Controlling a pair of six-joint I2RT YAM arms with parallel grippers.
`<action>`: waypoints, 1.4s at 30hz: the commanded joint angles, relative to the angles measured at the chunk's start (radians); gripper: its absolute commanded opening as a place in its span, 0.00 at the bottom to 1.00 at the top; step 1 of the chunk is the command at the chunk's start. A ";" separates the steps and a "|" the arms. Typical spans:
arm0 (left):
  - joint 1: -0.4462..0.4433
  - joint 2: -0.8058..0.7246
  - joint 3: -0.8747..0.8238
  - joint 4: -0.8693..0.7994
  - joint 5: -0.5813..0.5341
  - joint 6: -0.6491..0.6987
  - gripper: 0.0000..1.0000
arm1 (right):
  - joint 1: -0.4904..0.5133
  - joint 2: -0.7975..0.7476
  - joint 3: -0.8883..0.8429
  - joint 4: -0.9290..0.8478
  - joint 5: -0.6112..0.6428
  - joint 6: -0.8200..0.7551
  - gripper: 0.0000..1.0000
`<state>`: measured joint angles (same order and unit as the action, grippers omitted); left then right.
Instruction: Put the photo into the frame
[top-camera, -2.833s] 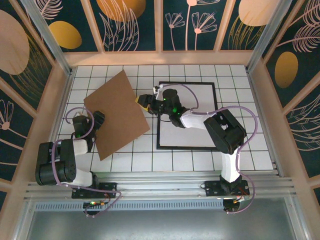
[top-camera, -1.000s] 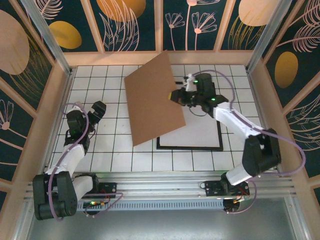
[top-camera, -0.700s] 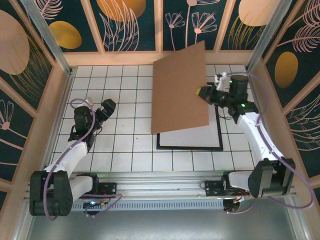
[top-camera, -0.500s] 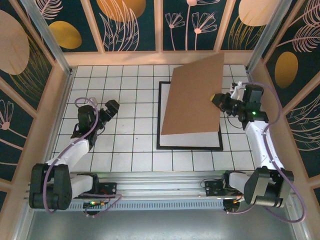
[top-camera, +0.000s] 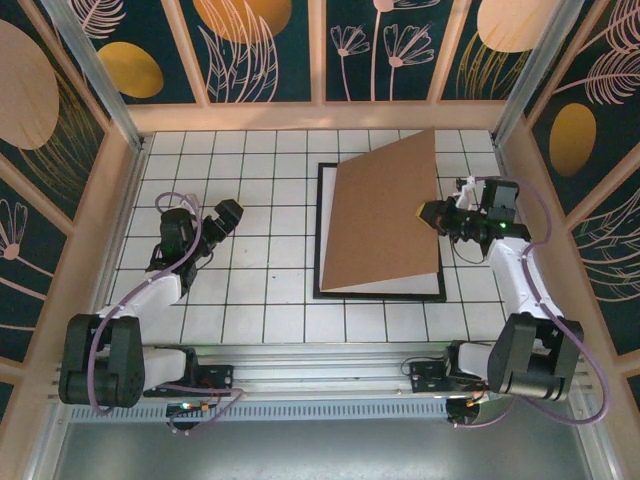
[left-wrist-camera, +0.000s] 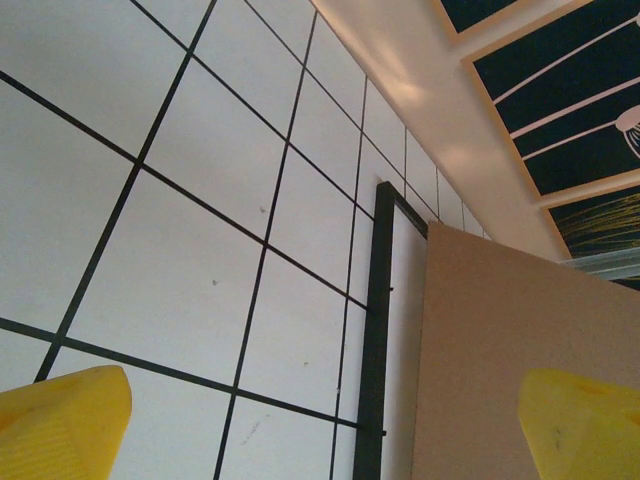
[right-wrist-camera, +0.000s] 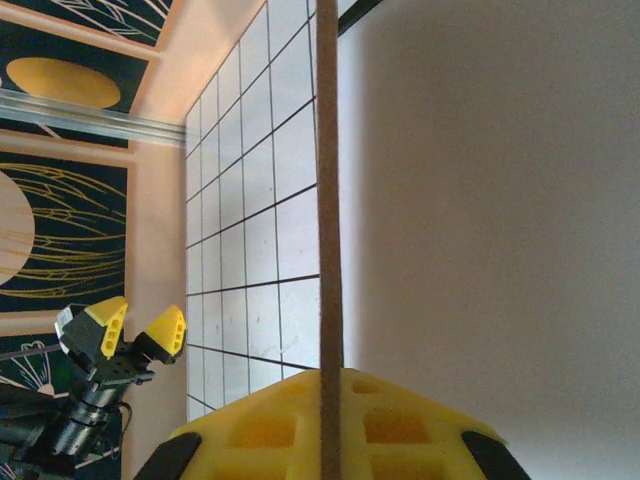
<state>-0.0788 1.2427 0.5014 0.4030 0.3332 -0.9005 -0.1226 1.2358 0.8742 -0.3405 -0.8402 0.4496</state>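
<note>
On the left of the top view, the left claw (top-camera: 222, 222) is held well above the white gridded bench (top-camera: 270, 200). Its jaws are spread wide and hold nothing. In its own wrist view its yellow fingers (left-wrist-camera: 62, 420) sit in the two bottom corners with tiles, the frame's dark rim and part of the brown board between them. The right wrist view catches the same claw (right-wrist-camera: 135, 328) at lower left, also gaping.

Right of centre in the top view, the frame (top-camera: 320, 230) lies flat on the bench, its black rim square with the grid lines. From above it looks almost as wide as it is tall, so its long axis is hard to call. Its left rim and bottom rim are in plain sight. The left wrist view shows the left rim (left-wrist-camera: 375, 330) as a dark bar running up the picture.

A brown board (top-camera: 385, 215) slants over most of the frame, its long sides running roughly top to bottom of the picture. Its right side is raised and its lower left corner is down near the frame's lower left corner. Whether they touch cannot be told.

At the right, the right claw (top-camera: 430, 213) is clamped on the middle of the board's right edge. In its wrist view the board (right-wrist-camera: 328, 180) appears edge-on, a thin vertical strip pinched between the yellow fingers (right-wrist-camera: 260, 420).
</note>
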 joint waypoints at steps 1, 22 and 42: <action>-0.006 0.012 0.016 0.036 0.016 -0.002 0.98 | -0.007 0.020 0.020 0.070 -0.079 -0.025 0.00; -0.006 0.060 0.022 0.057 0.048 0.017 0.99 | 0.012 0.152 0.051 0.132 -0.123 -0.090 0.00; -0.006 0.074 0.025 0.065 0.056 0.015 0.98 | -0.029 0.238 0.081 0.195 -0.150 -0.152 0.00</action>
<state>-0.0788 1.3102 0.5014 0.4271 0.3706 -0.8993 -0.1413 1.4696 0.9112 -0.2253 -0.9562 0.3382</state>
